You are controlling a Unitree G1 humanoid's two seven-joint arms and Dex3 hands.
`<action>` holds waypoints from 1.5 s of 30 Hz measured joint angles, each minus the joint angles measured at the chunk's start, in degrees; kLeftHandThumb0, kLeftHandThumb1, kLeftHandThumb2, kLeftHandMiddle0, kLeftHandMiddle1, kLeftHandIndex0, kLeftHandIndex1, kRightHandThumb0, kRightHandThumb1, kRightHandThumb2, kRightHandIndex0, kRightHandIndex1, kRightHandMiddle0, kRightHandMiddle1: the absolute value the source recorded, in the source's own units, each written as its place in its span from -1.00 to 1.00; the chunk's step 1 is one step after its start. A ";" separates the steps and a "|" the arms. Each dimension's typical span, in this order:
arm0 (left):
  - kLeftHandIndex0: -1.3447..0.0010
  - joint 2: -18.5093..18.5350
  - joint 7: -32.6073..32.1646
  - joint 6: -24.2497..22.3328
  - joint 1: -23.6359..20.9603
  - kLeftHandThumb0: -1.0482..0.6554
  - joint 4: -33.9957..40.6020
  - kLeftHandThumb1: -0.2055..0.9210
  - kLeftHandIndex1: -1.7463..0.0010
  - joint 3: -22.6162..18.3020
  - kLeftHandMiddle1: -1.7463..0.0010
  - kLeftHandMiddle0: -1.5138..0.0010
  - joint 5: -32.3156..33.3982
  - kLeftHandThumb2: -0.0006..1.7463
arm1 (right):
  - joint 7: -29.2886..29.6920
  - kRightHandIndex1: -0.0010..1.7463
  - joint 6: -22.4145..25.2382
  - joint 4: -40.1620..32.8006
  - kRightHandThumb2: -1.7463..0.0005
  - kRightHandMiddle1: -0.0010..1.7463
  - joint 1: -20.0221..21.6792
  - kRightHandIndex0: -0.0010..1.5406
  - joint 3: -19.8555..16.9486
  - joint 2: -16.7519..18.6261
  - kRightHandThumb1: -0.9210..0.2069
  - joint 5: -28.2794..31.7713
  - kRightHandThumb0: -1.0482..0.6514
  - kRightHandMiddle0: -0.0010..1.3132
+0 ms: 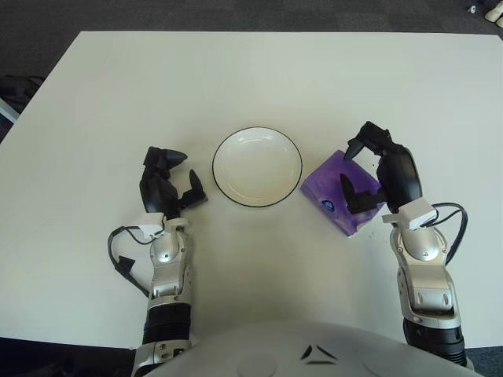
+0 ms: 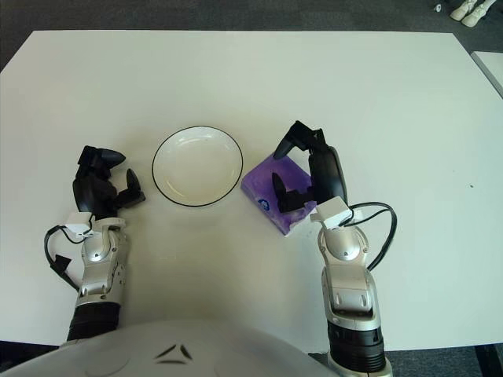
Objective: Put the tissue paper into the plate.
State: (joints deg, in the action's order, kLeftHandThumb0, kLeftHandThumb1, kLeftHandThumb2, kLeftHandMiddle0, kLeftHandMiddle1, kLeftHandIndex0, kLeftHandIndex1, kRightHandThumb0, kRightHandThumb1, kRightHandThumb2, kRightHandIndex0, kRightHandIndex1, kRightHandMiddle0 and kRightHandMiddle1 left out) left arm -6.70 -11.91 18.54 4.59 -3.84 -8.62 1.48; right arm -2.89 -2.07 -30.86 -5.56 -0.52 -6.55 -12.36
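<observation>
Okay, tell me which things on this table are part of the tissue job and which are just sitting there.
Part of the job:
- purple tissue pack, on the table right of the plate
- white plate, nothing in it
- right hand, open over the tissue pack

Just there:
- left hand, left of the plate, holding nothing
- white table

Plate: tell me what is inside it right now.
Nothing shows inside the plate; its white bowl is bare. The tissue pack lies on the table right of it, under the right hand.
</observation>
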 measured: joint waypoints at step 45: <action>0.24 0.07 0.17 0.62 -0.11 0.22 -0.64 -0.36 -1.00 0.13 -1.00 0.05 -0.93 0.74 | -28.25 -1.00 12.49 -15.42 0.47 -1.00 -7.19 -1.00 2.13 -22.41 -0.58 -18.50 -0.99 -1.00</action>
State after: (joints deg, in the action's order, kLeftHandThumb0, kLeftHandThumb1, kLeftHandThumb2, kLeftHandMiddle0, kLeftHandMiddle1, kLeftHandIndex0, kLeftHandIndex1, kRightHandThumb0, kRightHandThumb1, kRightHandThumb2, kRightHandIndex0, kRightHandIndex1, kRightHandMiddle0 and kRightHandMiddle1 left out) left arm -6.63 -11.74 19.16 4.49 -4.48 -8.49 0.55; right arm -31.13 10.42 -46.28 -12.75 1.62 -28.96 -30.85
